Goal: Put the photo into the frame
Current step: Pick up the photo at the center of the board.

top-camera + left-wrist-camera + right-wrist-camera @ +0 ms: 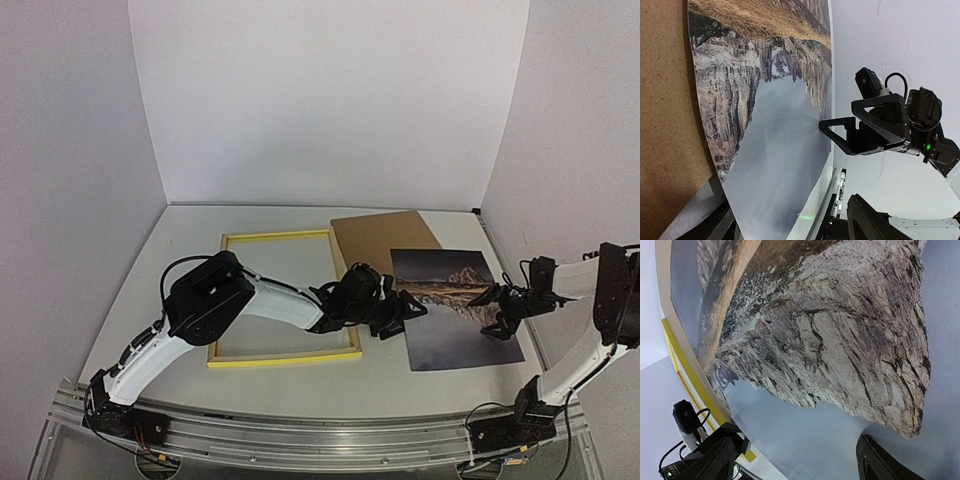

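Left gripper (405, 308): low at the left edge of the photo (455, 335), with its arm stretched across the middle of the frame (275, 237). In the left wrist view its two fingers sit well apart at the bottom of the picture. Whether either finger touches the print cannot be told.

Right gripper (493, 315): over the right side of the photo, fingers spread and gripping nothing. In the left wrist view one fingertip (827, 125) is at the print's right edge; contact is not certain.

Photo: flat on the tabletop (180, 250), picture side up, outside the frame and just to its right. Its far left corner lies over a brown board (380, 238).

Frame: flat on the tabletop with its yellow edges complete. The brown board is beside its far right corner, and the left arm crosses above its right side.
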Motion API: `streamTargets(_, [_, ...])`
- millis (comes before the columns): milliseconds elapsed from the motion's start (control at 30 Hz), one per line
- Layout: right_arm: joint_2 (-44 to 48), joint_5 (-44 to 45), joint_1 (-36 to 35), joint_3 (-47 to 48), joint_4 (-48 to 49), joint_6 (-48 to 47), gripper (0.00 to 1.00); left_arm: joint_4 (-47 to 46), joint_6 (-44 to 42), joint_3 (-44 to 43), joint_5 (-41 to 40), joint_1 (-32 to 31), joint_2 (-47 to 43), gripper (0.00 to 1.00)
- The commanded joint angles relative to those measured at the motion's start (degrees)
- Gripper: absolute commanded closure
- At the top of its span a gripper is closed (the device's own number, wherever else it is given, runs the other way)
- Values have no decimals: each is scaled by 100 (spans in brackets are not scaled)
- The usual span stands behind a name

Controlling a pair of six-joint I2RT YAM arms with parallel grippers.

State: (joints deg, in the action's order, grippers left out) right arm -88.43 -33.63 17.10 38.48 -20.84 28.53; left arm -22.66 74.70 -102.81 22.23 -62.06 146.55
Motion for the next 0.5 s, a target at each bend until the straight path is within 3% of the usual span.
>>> streamTargets(0, [-231,196,-49,-142,-363,-4,19,282,-279,-289,-123,19,256,39])
streamTargets(233, [-120,182,-49,-198,-351,-8,19,298,-260,-803,39,28,615,68])
streamTargets(367, [41,169,-47,-220,-358,-5,19,366,-356,-893,43,28,591,94])
streamTargets(467, [317,99,-49,-182,-378,2,19,484,-606,-849,10,26,413,100])
